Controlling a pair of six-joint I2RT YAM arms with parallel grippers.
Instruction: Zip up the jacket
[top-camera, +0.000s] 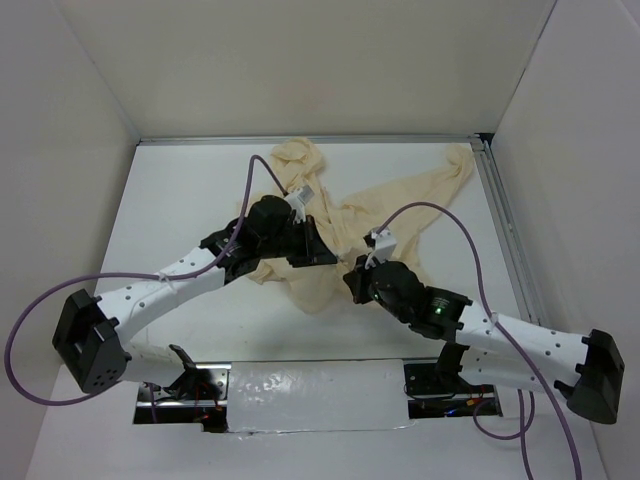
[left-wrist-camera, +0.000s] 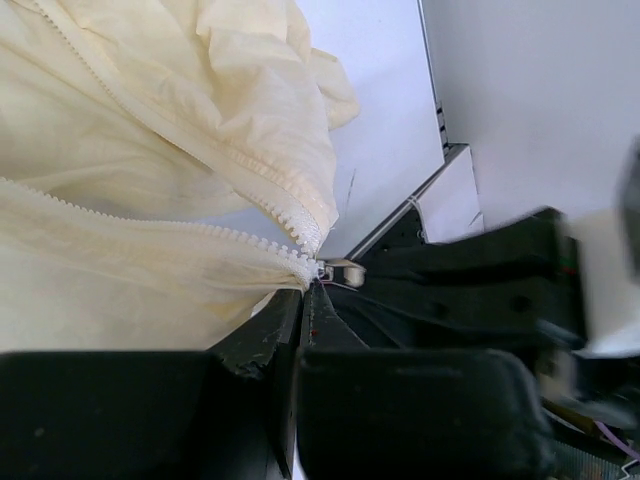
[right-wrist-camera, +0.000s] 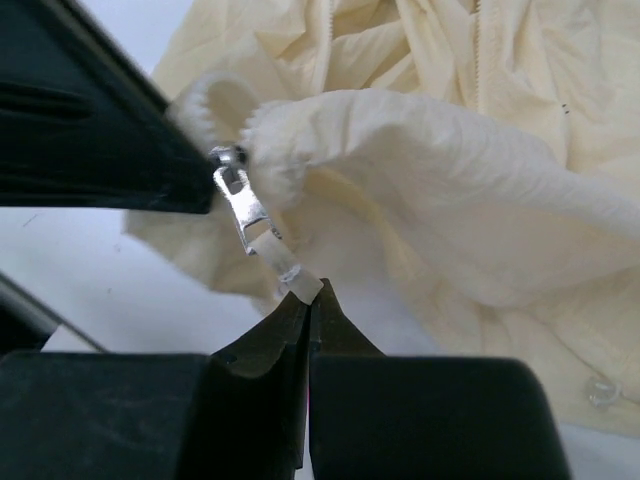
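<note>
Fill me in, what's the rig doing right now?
Both arms are working the cream jacket on the table. The left hand is pinched shut on the jacket at the bottom end of the zipper, apparently anchoring it. The right hand is shut on the zipper pull, right beside it. The teeth spread apart beyond the slider, so the zip is barely begun.

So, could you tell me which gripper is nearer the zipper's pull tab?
Right: the right gripper pinches the pull tab by its tip; the left gripper clamps the jacket beside the slider.
</note>
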